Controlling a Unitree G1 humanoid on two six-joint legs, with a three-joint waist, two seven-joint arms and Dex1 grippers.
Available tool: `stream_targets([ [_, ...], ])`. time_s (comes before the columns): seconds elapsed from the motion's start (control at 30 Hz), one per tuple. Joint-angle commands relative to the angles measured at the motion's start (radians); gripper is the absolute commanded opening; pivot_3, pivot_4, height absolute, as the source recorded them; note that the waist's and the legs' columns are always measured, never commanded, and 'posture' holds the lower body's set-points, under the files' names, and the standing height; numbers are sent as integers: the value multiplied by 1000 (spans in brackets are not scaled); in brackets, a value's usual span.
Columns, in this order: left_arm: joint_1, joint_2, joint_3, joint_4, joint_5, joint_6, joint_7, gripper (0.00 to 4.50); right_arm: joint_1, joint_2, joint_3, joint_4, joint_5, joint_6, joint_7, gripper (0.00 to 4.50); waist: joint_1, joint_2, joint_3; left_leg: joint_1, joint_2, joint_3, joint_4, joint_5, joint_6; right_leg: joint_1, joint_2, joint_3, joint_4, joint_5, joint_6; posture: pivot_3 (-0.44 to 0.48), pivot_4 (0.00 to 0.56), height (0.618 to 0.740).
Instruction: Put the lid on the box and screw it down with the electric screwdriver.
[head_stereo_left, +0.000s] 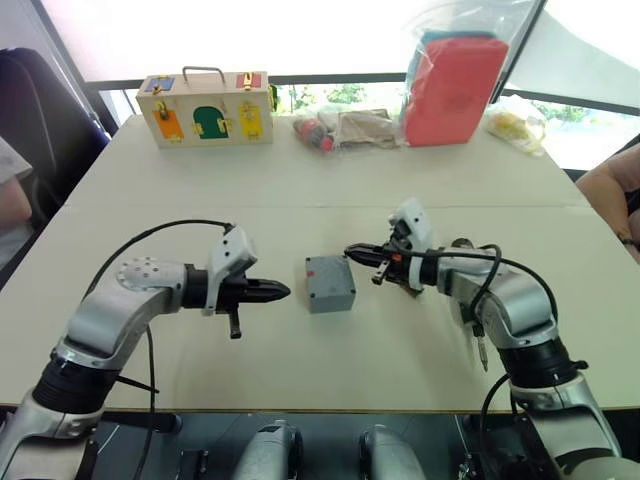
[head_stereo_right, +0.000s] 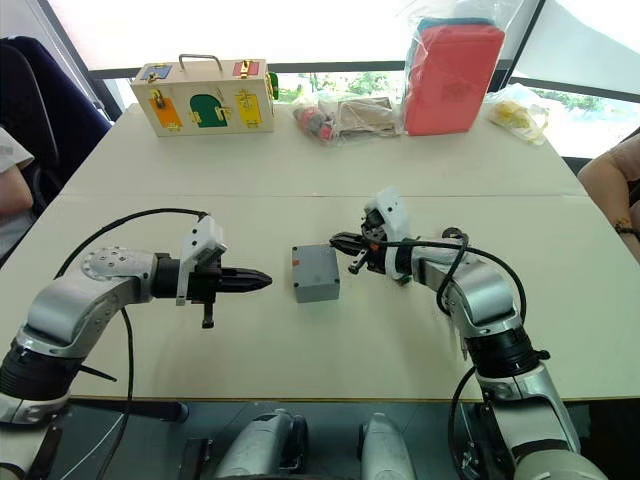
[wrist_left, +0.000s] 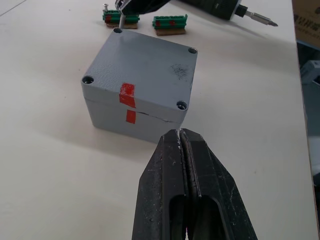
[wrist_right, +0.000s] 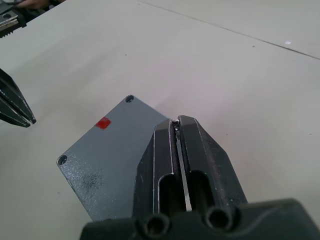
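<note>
The flat grey square lid (wrist_left: 145, 62) already sits on the deep grey box (head_stereo_left: 330, 284) mid-desk between the empty, closed left tool and the right tool, closed on a screw, the right tool (head_stereo_left: 349, 252) nearer than the left tool (head_stereo_left: 283, 292).

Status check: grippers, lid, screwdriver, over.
Left gripper shut, empty, beside box. Right gripper shut over lid. Lid seated on box. Electric screwdriver lying right of box, not picked up.

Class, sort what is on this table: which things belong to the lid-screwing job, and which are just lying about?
For the job: lid, box, electric screwdriver, green strips.

Lying about: wooden latch box, red pouch, bagged oddments.
</note>
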Motion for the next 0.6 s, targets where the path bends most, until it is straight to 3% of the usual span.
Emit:
stream_targets([
  [0.03, -4, 5, 23, -37, -16, 4, 11, 0, -23, 9, -7, 1, -11, -30, 3, 34, 0, 0, 0, 0, 0, 0, 0, 0, 0, 0, 0, 0, 0, 0, 0, 0, 150, 740],
  [0.6, -23, -1, 17, -48, -31, 27, 33, 0, -20, 4, -15, 16, -27, -27, 11, 34, 0, 0, 0, 0, 0, 0, 0, 0, 0, 0, -1, 0, 0, 0, 0, 0, 150, 740],
])
